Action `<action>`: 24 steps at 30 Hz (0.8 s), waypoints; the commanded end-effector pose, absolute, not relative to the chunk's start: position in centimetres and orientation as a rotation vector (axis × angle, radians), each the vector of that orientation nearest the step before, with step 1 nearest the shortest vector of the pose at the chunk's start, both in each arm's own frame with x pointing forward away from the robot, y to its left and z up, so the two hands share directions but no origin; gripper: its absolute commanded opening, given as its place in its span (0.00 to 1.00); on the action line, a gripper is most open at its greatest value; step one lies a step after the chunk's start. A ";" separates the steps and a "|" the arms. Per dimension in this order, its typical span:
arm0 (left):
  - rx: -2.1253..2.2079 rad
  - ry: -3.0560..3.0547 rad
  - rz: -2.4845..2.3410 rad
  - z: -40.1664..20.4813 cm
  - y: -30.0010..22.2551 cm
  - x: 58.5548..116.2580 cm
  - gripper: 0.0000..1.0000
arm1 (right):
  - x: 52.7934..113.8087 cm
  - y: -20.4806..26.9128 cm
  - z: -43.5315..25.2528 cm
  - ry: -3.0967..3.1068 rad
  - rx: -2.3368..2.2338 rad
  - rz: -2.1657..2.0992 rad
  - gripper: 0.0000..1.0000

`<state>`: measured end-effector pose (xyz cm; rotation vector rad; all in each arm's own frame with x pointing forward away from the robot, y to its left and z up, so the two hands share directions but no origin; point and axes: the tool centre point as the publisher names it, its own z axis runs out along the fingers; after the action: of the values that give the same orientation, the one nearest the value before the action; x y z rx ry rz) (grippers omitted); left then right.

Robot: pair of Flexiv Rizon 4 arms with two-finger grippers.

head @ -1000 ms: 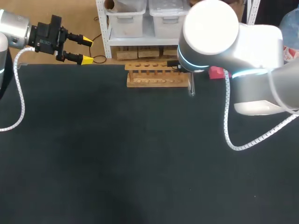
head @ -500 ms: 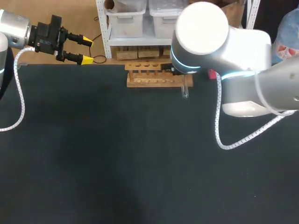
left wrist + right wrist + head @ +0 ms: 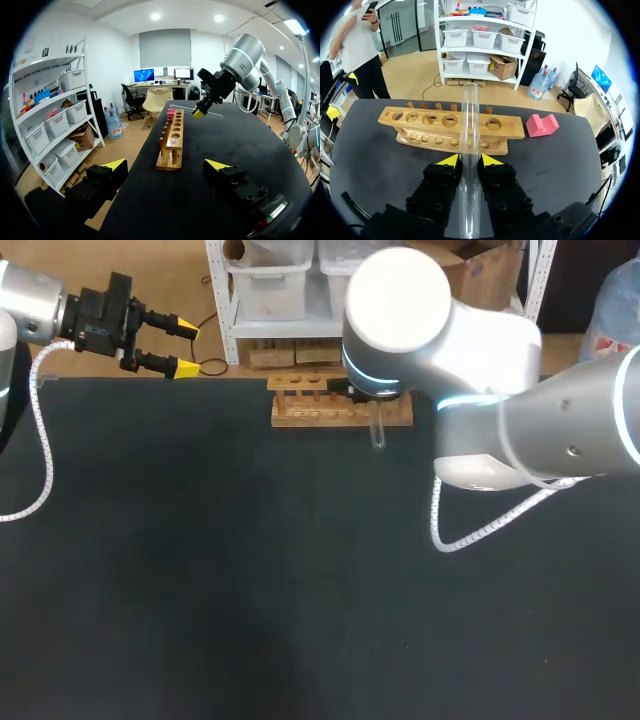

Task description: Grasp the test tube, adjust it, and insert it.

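A clear glass test tube (image 3: 469, 150) stands between the yellow tips of my right gripper (image 3: 469, 160), which is shut on it. The tube's open end points over the wooden rack (image 3: 507, 131), in front of the holes near its right end. In the head view the right arm (image 3: 400, 310) covers the gripper, and only the tube's lower end (image 3: 378, 430) shows in front of the rack (image 3: 310, 405). The left wrist view shows the right gripper (image 3: 200, 111) holding the tube (image 3: 212, 113) tilted beside the rack (image 3: 172, 140). My left gripper (image 3: 185, 348) hangs open and empty at the table's far left edge.
A pink block (image 3: 541, 125) lies on the black table to the right of the rack, also seen behind it as the pink block (image 3: 171, 114) in the left wrist view. The right arm's white cable (image 3: 470, 530) droops over the table.
My right arm has carried the test tube leftwards along the front of the rack. The left arm has not moved.
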<state>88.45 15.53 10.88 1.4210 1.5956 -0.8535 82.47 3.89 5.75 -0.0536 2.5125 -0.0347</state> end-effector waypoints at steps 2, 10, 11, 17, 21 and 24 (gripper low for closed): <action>1.421 1.595 -0.851 10.8 15.5 88.4 1.00 | 82.8 4.1 5.2 2.527 -0.051 -0.040 0.00; 1.421 1.595 -0.851 10.8 15.5 88.4 1.00 | 83.0 4.1 4.3 2.553 -0.046 -0.043 0.00; 1.421 1.595 -0.851 10.8 15.5 88.4 1.00 | 83.0 4.2 4.2 2.556 -0.046 -0.043 0.00; 1.421 1.595 -0.851 10.8 15.5 88.4 1.00 | 83.2 4.4 3.8 2.571 -0.055 -0.039 0.00; 1.421 1.595 -0.851 10.8 15.5 88.4 1.00 | 83.2 4.5 3.5 2.582 -0.062 -0.039 0.00; 1.421 1.595 -0.851 10.8 15.5 88.4 1.00 | 83.1 4.5 3.2 2.592 -0.064 -0.039 0.00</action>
<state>88.45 15.53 10.88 1.4210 1.5956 -0.8535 82.90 4.40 3.38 -0.0634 2.5848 -0.0371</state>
